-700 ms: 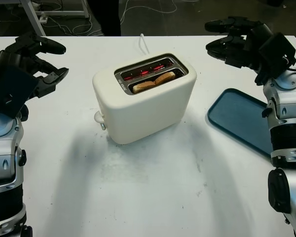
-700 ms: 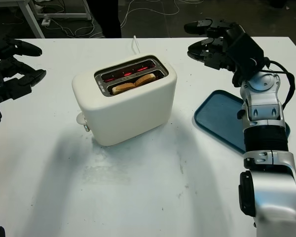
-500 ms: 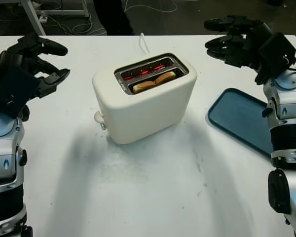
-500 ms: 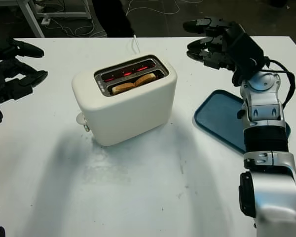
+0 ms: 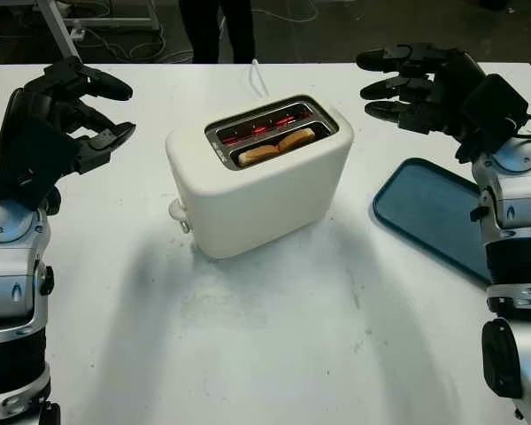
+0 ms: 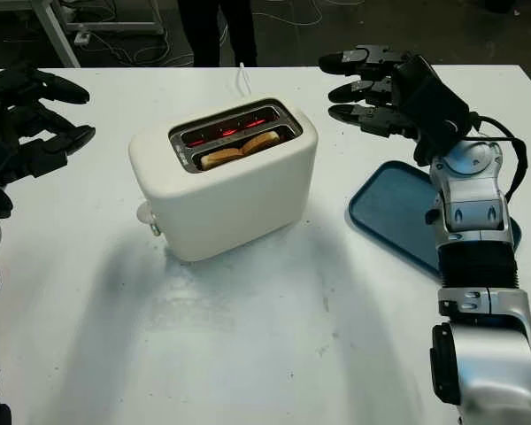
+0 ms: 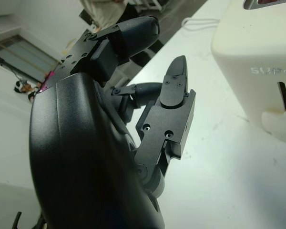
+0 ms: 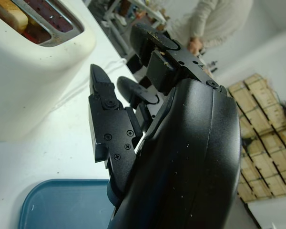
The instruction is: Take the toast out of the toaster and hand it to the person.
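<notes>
A cream two-slot toaster stands in the middle of the white table. A slice of browned toast sits low in its near slot, and the far slot glows red. My left hand hovers open, up off the table to the left of the toaster. My right hand hovers open to the right of the toaster's top, fingers pointing toward it. A person's legs stand behind the table's far edge; the person's light-sleeved torso shows in the right wrist view.
A blue tray lies on the table to the right of the toaster, under my right forearm. The toaster's white cord runs back over the far edge. Its lever knob sticks out at the left end.
My right hand has moved slightly toward the toaster. My left hand has shifted slightly right. The person's legs have moved to the right behind the table.
</notes>
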You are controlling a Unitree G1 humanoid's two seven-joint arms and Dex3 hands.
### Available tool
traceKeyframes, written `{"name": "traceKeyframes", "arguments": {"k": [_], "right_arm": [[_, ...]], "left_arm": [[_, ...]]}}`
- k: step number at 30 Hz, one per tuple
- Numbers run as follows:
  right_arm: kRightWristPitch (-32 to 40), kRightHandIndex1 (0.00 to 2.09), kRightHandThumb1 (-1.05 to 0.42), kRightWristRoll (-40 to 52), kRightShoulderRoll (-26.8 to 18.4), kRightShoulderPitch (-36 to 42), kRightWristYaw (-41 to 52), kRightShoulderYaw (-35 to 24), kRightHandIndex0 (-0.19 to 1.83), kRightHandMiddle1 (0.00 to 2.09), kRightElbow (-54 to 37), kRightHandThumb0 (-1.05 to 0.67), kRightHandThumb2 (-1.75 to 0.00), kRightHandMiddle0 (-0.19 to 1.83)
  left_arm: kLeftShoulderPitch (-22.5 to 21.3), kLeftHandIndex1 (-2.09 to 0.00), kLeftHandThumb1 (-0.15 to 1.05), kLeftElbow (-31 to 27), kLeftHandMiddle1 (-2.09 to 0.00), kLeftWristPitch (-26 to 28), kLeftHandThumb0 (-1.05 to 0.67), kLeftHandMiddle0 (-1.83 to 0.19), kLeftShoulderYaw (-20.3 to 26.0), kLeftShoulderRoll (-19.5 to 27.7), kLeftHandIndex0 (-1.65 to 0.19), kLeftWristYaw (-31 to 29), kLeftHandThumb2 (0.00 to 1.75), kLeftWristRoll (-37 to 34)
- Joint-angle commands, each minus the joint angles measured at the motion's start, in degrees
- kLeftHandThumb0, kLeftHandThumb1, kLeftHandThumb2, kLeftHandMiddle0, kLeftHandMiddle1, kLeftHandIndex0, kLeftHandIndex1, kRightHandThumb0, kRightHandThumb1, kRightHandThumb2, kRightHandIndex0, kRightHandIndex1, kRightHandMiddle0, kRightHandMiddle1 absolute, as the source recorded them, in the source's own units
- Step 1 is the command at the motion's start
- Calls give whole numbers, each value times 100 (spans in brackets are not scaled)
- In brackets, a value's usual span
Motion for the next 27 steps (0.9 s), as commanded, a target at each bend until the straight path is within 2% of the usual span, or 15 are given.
{"name": "traceKeyframes", "arguments": {"k": [1,8,15,20,27], "right_arm": [[-71,66,-92,106,-2,73,63,-33,55,13,5,-2,-1,73],[-89,70,-90,214,-44,114,167,-131,53,12,69,-9,0,73],[25,71,-90,204,-108,259,146,-163,50,10,-190,-12,0,72],[-58,72,-89,175,-78,393,97,-158,52,11,-246,-11,0,76],[-85,74,-89,114,-89,452,58,-116,55,12,-308,-12,0,79]], "left_arm": [[-29,-117,79,-65,-159,-27,-6,-46,27,12,-51,20,22,29],[-23,-119,78,-60,-159,-49,-2,-47,-10,12,-50,34,25,74],[157,-119,78,-306,-157,50,4,-47,16,31,-50,-8,27,94],[289,-118,76,-395,-155,-97,-1,-51,25,49,-53,-34,27,146],[316,-119,77,-382,-154,-267,2,-54,36,82,-55,-172,29,90]]}}
